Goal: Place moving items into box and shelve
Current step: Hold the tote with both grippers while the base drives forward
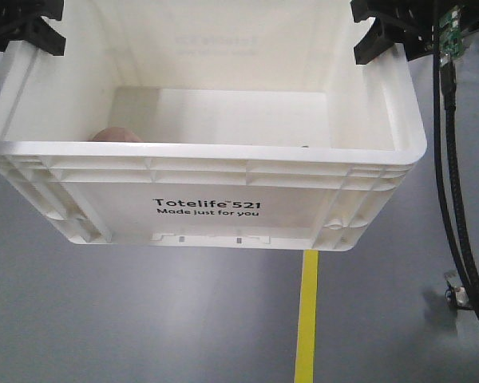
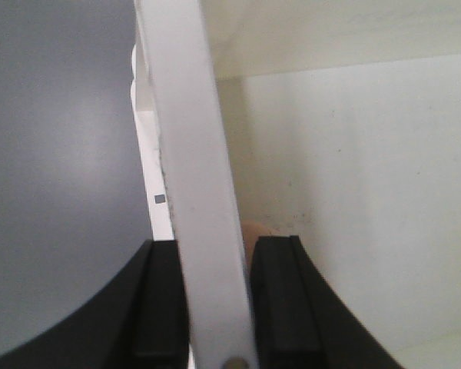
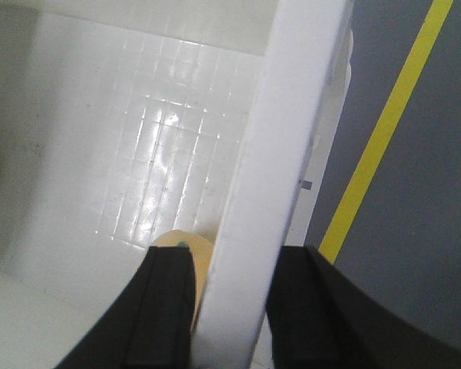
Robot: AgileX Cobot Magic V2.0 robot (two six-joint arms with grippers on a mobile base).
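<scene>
In the front view the box (image 1: 207, 203) hangs between the two arms and seems to be clear of the grey floor (image 1: 144, 319), above a yellow line (image 1: 307, 319). The left gripper (image 1: 36, 33) and the right gripper (image 1: 379, 40) each bite a side rim near the far corners. The box is cream-white plastic, glossy, ribbed outside under a thick rolled rim. The pink-brown plush (image 1: 116, 134) peeks over the near wall at the inner left. Black braided cables (image 1: 455, 199) hang close to the right side.

From the left wrist, the jaws are clamped on the box rim, one black pad inside and one outside. The wall between them is thin and smooth.

From the right wrist, the jaws are likewise clamped on the opposite rim. The yellow-orange plush (image 3: 180, 250), soft with a touch of green, lies on the gridded shiny bottom, right against that wall.

Risks, as I judge them: slick plastic may slide through the pads. Uneven arm motion could tilt or twist the box and set the round toys rolling. The cables might snag the corner
</scene>
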